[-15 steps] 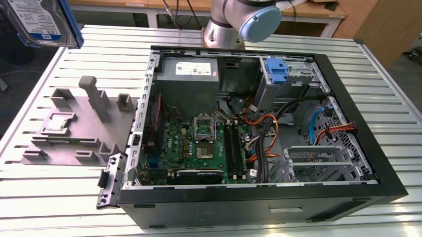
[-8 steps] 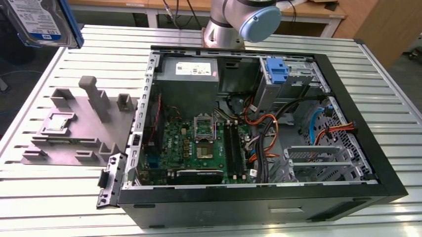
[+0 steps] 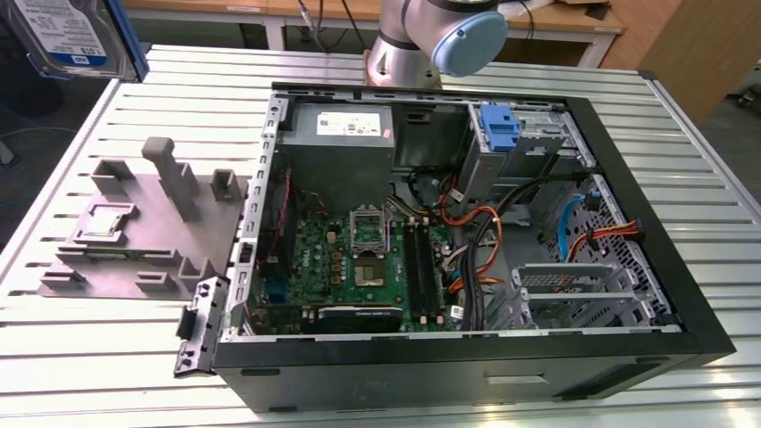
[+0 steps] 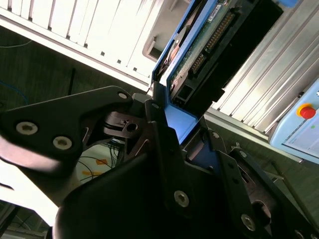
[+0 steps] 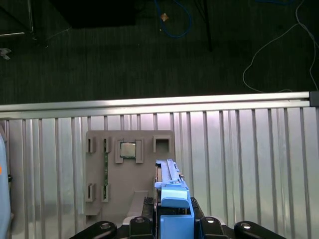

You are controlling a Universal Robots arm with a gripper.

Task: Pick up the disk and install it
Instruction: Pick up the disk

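The disk (image 3: 66, 34), a silver-grey drive with a white-and-blue label in a bright blue bracket, hangs high above the table's far corner at the exterior view's left. In the second wrist view my gripper (image 4: 172, 117) is shut on the disk (image 4: 214, 40), with the black fingers (image 4: 154, 112) clamped at its blue bracket end. In the first wrist view the disk (image 5: 168, 174) stands edge-on between the fingers of my gripper (image 5: 174, 221), above the grey fixture (image 5: 129, 169).
An open computer case (image 3: 666, 294) lies on the slatted table (image 3: 714, 152), with a motherboard (image 3: 356, 259), a metal drive cage (image 3: 571, 285) and a blue clip (image 3: 500, 129) in the far bay. A grey fixture (image 3: 131, 232) lies beside it. The arm's base (image 3: 434, 40) stands behind.
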